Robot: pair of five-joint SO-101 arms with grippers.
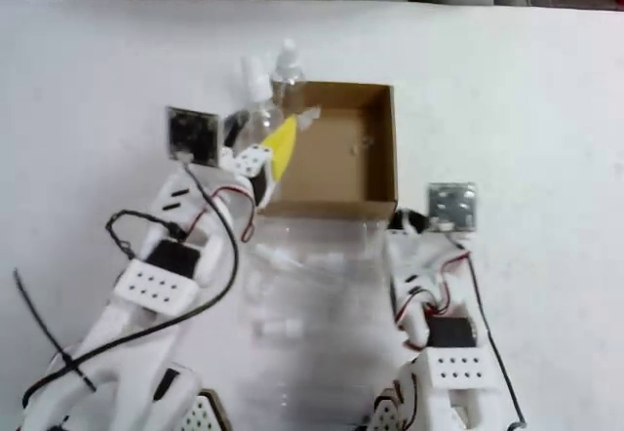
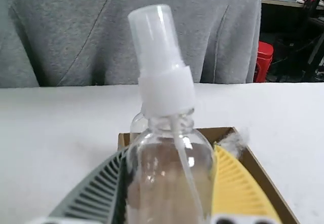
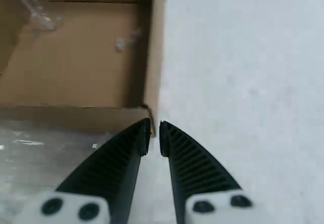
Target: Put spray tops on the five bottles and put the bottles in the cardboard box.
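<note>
My left gripper (image 2: pixel 169 155) is shut on a clear bottle (image 2: pixel 167 183) with a white spray top (image 2: pixel 162 67), gripped between a grey and a yellow finger. In the high view that gripper (image 1: pixel 271 153) holds the bottle (image 1: pixel 258 99) upright at the left wall of the cardboard box (image 1: pixel 380 173). A second bottle with a spray top (image 1: pixel 286 62) stands in the box's far left corner. My right gripper (image 3: pixel 153 132) is shut with nothing in it, its tips at the box's near right corner (image 3: pixel 152 57). Clear bottles (image 1: pixel 297 265) lie on the table in front of the box.
A small clear bit (image 1: pixel 363 143) lies on the box floor. The white table (image 1: pixel 526 90) has free room to the right and far left. A grey draped cloth (image 2: pixel 126 31) hangs beyond the table's far edge. Black cables (image 1: pixel 146 226) loop over the left arm.
</note>
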